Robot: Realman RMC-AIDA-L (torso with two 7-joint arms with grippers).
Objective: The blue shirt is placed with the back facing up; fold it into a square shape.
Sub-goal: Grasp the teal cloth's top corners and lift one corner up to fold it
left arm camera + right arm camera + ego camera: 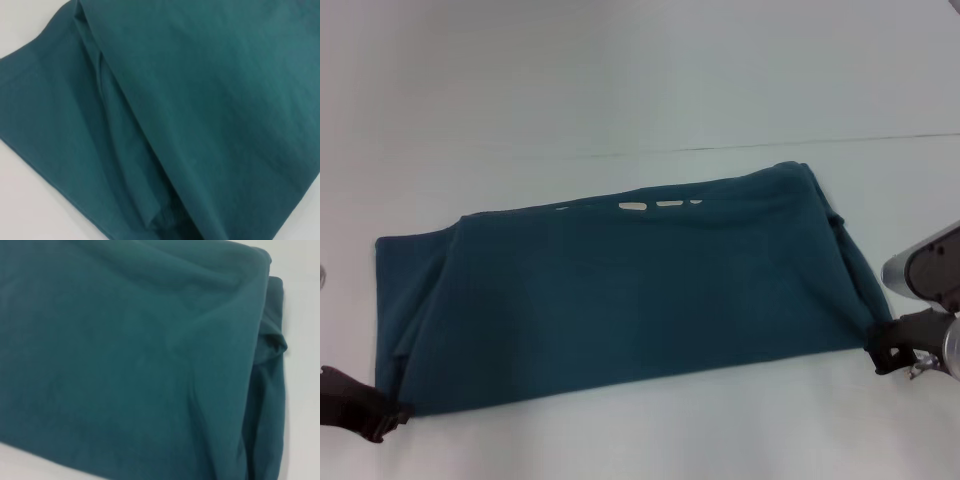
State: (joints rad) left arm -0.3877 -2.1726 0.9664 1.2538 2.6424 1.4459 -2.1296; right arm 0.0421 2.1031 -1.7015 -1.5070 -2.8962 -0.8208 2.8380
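The blue shirt (pixel 630 295) lies folded into a long band across the middle of the white worktop (pixel 640 80), plain side up, with slivers of cream lettering (pixel 660 206) peeking out along its far edge. The left end effector (pixel 390 415) sits at the band's near-left corner, toward the worktop's near edge; the right end effector (pixel 882 350) sits at its near-right corner. Both touch the cloth, and each is clamped on the fabric. Both wrist views show only layered teal folds (pixel 200 100) (pixel 125 365) resting on the white surface.
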